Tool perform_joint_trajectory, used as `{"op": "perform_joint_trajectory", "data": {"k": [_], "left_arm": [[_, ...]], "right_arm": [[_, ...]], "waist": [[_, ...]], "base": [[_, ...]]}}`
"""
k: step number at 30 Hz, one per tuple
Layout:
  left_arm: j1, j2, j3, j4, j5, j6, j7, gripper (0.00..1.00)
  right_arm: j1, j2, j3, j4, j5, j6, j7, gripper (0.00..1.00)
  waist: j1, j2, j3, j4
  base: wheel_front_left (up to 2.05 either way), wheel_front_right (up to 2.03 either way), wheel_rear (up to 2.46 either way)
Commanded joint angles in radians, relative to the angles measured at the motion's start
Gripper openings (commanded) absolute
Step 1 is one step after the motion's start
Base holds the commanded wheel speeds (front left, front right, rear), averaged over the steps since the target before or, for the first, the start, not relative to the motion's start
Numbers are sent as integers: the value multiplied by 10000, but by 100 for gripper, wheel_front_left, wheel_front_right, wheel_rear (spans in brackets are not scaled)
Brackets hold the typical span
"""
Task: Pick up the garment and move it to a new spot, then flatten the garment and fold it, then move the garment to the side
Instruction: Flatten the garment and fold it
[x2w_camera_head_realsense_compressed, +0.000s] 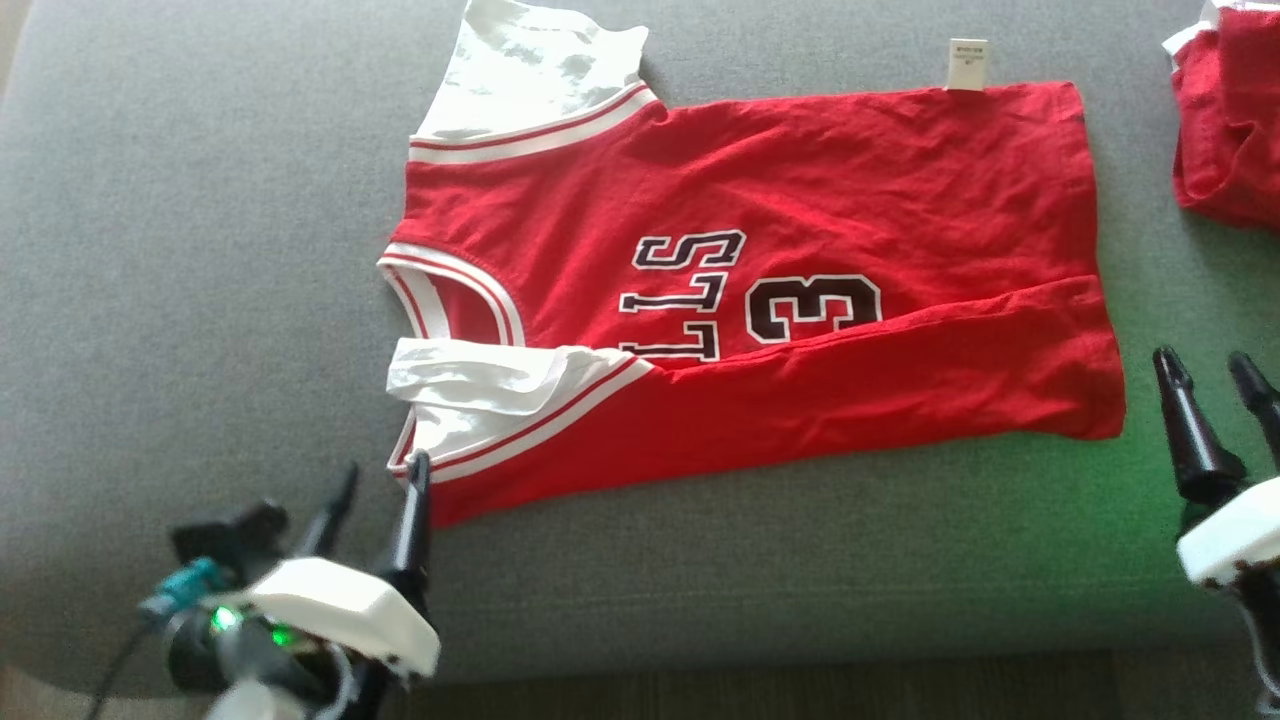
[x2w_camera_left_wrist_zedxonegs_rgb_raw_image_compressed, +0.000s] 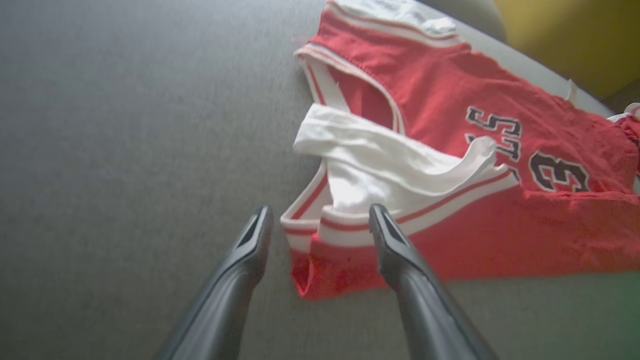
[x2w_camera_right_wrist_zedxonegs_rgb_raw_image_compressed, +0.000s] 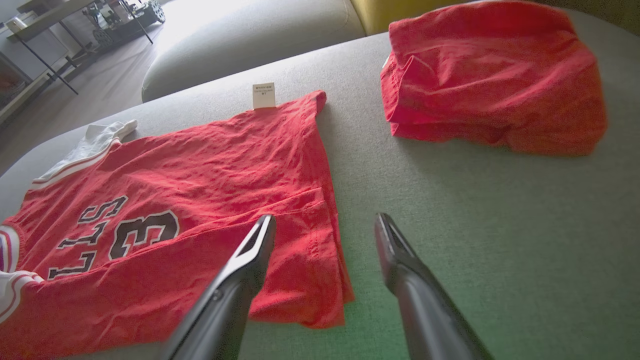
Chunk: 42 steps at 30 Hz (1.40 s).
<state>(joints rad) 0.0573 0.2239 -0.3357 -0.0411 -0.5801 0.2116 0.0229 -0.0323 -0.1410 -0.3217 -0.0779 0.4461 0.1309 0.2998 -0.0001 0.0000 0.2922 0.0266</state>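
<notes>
The garment is a red jersey with white sleeves and black lettering, lying flat on the grey cushion with its near long side folded over. My left gripper stands open at the jersey's near left corner, its fingertips just off the cloth. In the left wrist view the garment lies ahead of the left gripper, whose fingers straddle the striped sleeve edge without holding it. My right gripper is open, just right of the hem. In the right wrist view the right gripper hovers over the hem corner of the garment.
A second red cloth lies bunched at the far right of the cushion; it is also in the right wrist view as a folded red pile. The cushion's front edge runs close below the grippers, with dark floor beyond.
</notes>
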Motion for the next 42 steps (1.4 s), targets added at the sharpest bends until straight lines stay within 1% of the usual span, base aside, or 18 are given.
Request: {"op": "perform_joint_trajectory", "data": {"k": [1, 4, 6, 8, 10, 13, 14, 15, 18, 21, 22, 23, 25, 32, 37, 42], "left_arm": [[-406, 245, 481, -520, 114, 53, -105, 100], [-1088, 596, 712, -1095, 307, 100, 80, 100], [-1839, 888, 793, -1372, 493, 38, 334, 100], [-2798, 1079, 779, -1559, 476, -267, 621, 100], [-3868, 1303, 763, -1405, 477, -573, 1001, 100], [-5624, 1474, 622, -629, 393, -1131, 1569, 100], [-6778, 1548, 481, 181, 428, -1433, 1955, 100], [-7323, 1533, 386, 614, 387, -1629, 2146, 100], [-8757, 1565, 75, 2003, 423, -2105, 2776, 100], [-9896, 1630, -206, 3276, 562, -2446, 3329, 100], [-10216, 1636, -293, 3670, 625, -2507, 3495, 100], [-10216, 1636, -293, 3670, 625, -2507, 3495, 100], [-10797, 1676, -465, 4368, 807, -2621, 3683, 100], [-12103, 1669, -689, 6400, 975, -2868, 3868, 100], [-12775, 1730, -807, 7324, 1071, -2991, 3819, 100], [-13293, 1776, -1048, 7990, 1398, -2960, 3635, 100]], "right_arm": [[-258, -25, 191, -409, -115, -2, -150, 100], [-399, 144, 386, -408, -353, -2, -387, 100], [-528, 203, 616, -387, -442, -2, -523, 100], [-689, 199, 914, -351, -443, -2, -664, 100], [-925, 186, 1231, -317, -364, -2, -785, 100], [-1348, 57, 1746, -238, -271, -2, -982, 100], [-1609, -26, 2084, -170, -168, -2, -1077, 100], [-1730, -62, 2210, -134, -119, -2, -1132, 100], [-2041, -150, 2550, -16, 2, -2, -1312, 100], [-2272, -208, 2804, 129, 133, -2, -1464, 100], [-2332, -228, 2846, 180, 165, -2, -1521, 100], [-2332, -228, 2846, 180, 165, -2, -1521, 100], [-2440, -268, 2963, 268, 233, -2, -1632, 100], [-2723, -351, 3272, 589, 463, -2, -1958, 100], [-2886, -439, 3406, 700, 607, -2, -2136, 100], [-2960, -526, 3441, 741, 680, -2, -2252, 100]], "waist": [[1, 0, 33, -34], [1, 0, 177, -75], [1, 0, 338, -117], [1, 0, 466, -139], [1, 0, 627, -202], [1, 0, 907, -324], [1, 0, 1128, -436], [1, 0, 1257, -500], [1, 0, 1631, -709], [1, 0, 1979, -944], [1, 0, 2079, -1004], [1, 0, 2079, -1004], [1, 0, 2253, -1133], [1, 0, 2680, -1562], [1, 0, 2979, -1764], [1, 0, 3230, -1832]], "base": [[0, 0, 0], [0, 0, 0], [0, 0, 0], [0, 0, 0], [0, 0, 0], [0, 0, 0], [0, 0, 0], [0, 0, 0], [0, 0, 0], [0, 0, 0], [0, 0, 0], [0, 0, 0], [0, 0, 0], [0, 0, 0], [0, 0, 0], [0, 0, 0]]}}
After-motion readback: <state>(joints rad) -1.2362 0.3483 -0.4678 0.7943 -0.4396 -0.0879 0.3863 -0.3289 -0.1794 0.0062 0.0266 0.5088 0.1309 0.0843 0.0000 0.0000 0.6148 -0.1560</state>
